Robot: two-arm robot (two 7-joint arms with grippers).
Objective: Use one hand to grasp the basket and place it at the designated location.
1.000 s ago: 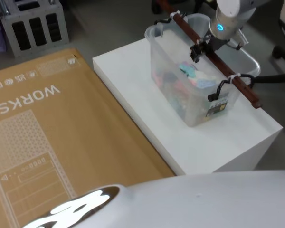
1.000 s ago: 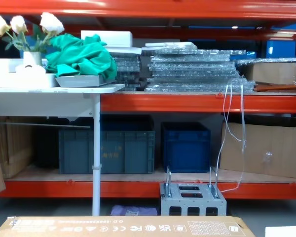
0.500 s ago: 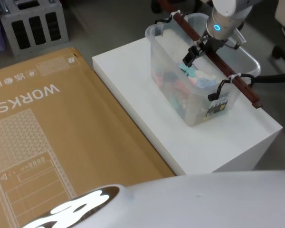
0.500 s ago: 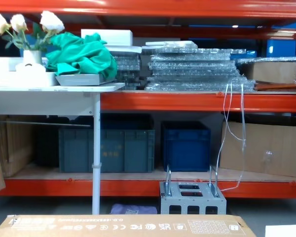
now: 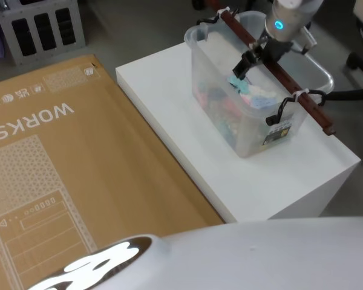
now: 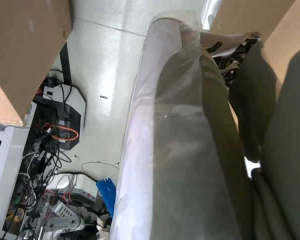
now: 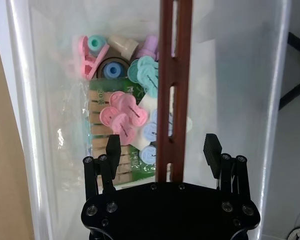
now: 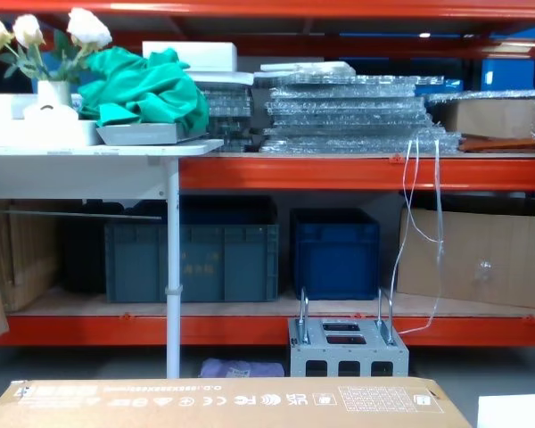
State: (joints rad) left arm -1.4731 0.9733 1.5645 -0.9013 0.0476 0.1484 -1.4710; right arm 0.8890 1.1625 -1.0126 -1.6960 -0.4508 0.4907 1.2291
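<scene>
The right gripper hangs spread over the clear basket on the white table, its fingers straddling the red-brown handle.

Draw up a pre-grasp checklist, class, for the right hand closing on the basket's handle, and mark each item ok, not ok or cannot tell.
1. Right hand open: ok, fingers spread.
2. Handle between the fingers: ok, the bar runs down the gap, slightly nearer one finger.
3. Hand low enough to close on the bar: cannot tell.
4. Basket fully on the white table: ok.
5. Pegs clear of the fingers: ok, they lie at the bottom.
6. Designated location identified: cannot tell.
</scene>
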